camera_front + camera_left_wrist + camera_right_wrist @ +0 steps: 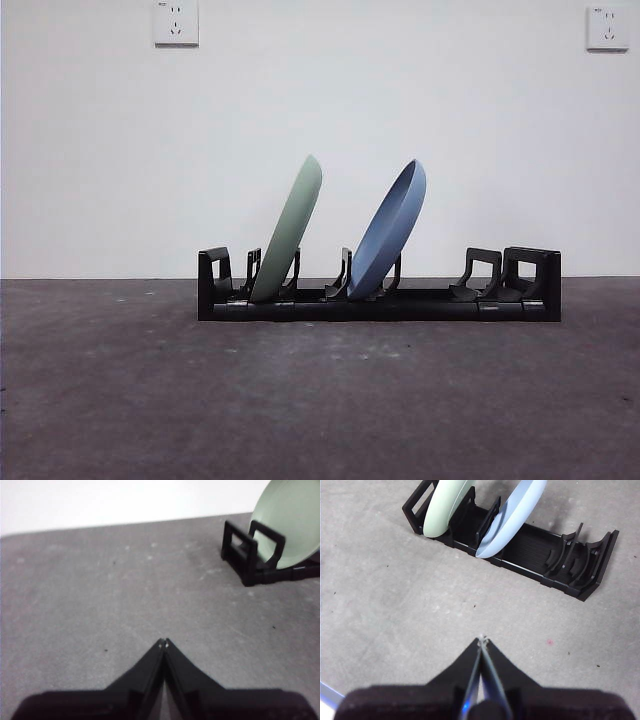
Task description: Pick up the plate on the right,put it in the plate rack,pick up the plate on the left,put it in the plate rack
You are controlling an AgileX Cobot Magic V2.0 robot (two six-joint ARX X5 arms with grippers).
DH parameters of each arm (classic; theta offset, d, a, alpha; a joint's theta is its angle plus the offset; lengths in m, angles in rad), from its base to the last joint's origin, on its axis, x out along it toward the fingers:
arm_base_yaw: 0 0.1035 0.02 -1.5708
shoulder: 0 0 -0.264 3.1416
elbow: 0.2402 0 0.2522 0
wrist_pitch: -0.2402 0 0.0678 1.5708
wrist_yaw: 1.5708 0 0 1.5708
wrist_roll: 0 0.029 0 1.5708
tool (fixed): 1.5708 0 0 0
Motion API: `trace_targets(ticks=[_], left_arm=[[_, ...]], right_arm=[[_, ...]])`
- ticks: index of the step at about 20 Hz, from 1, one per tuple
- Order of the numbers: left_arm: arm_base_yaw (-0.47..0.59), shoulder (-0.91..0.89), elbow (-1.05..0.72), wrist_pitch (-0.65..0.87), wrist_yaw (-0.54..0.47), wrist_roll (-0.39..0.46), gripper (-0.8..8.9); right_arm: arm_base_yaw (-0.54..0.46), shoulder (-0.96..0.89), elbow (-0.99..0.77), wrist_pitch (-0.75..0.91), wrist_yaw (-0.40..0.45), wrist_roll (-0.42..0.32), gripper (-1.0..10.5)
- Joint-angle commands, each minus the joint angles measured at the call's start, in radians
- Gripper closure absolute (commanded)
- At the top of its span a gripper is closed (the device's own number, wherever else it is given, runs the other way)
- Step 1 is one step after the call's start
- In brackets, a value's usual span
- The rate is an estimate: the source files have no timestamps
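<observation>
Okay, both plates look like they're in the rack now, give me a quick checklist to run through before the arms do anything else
1. Green plate seated in the plate rack, leaning between prongs: ok.
2. Blue plate seated in its slot, leaning the same way: ok.
3. The two plates apart, not touching: ok.
4. Left gripper shut, holding nothing, away from the rack: ok.
5. Right gripper shut, holding nothing, away from the rack: ok.
6. Plates stable against a bump: cannot tell.

Grey mottled table [320, 400], black plate rack [420, 303] resting directly on it, far side, near white wall
</observation>
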Motion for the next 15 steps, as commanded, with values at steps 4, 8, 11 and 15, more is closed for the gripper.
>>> trace_targets(ticks=[4,8,11,15], left_arm=[[0.006,0.002,-0.01,0.01,0.006,-0.025,8.17],[0.006,0.014,-0.01,0.009,0.006,-0.026,8.17],[0.006,0.022,-0.01,0.009,0.006,-0.025,8.17],[0.006,0.032,-0.01,0.008,0.006,-0.025,8.17]], right_arm=[[0.001,0.003,-0.008,0.005,0.005,0.003,9.4],[0.001,0.003,-0.008,0.005,0.004,0.003,9.4],[0.001,0.003,-0.008,0.005,0.004,0.003,9.4],[0.002,0.003,-0.008,0.006,0.005,0.003,9.4]])
